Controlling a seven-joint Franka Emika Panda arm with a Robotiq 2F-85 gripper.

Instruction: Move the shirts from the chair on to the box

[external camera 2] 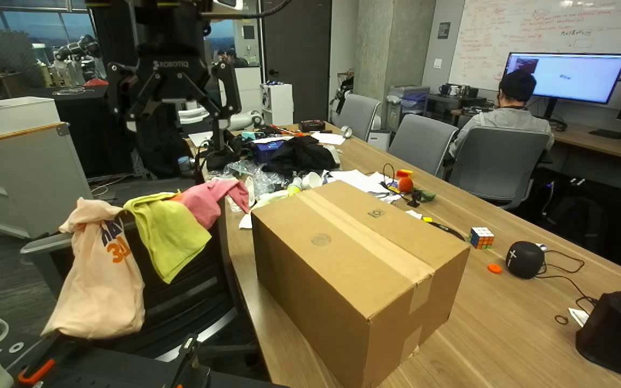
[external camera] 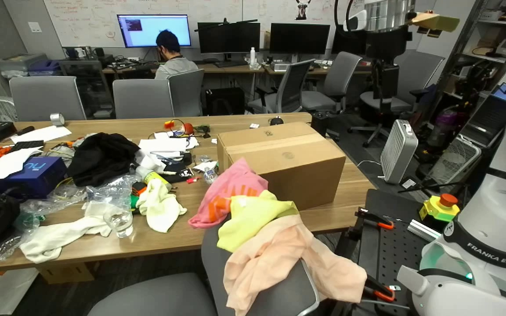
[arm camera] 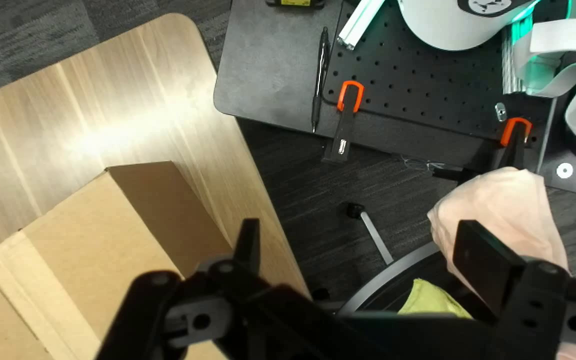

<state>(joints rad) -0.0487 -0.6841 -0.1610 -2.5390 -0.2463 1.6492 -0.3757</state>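
Note:
Three shirts hang over the back of the chair [external camera: 211, 245]: a peach one [external camera: 266, 259], a yellow one [external camera: 253, 219] and a pink one [external camera: 231, 188]. In an exterior view the peach [external camera 2: 100, 275], yellow [external camera 2: 173, 237] and pink [external camera 2: 208, 199] shirts also show. The closed cardboard box [external camera: 288, 149] stands on the table beside the chair. My gripper [external camera 2: 174, 132] is open and empty, high above the shirts and apart from them. In the wrist view its fingers [arm camera: 360, 235] are wide apart; the peach shirt [arm camera: 498, 215] and part of the yellow shirt [arm camera: 428, 300] show; the pink one does not.
The wooden table [external camera: 354, 193] holds clutter left of the box: a black cloth [external camera: 103, 158], white cloths [external camera: 158, 206], a blue box [external camera: 37, 175]. The robot's black stand [arm camera: 273, 65] with clamps [arm camera: 348, 110] is near the chair. A person [external camera: 174, 57] sits behind.

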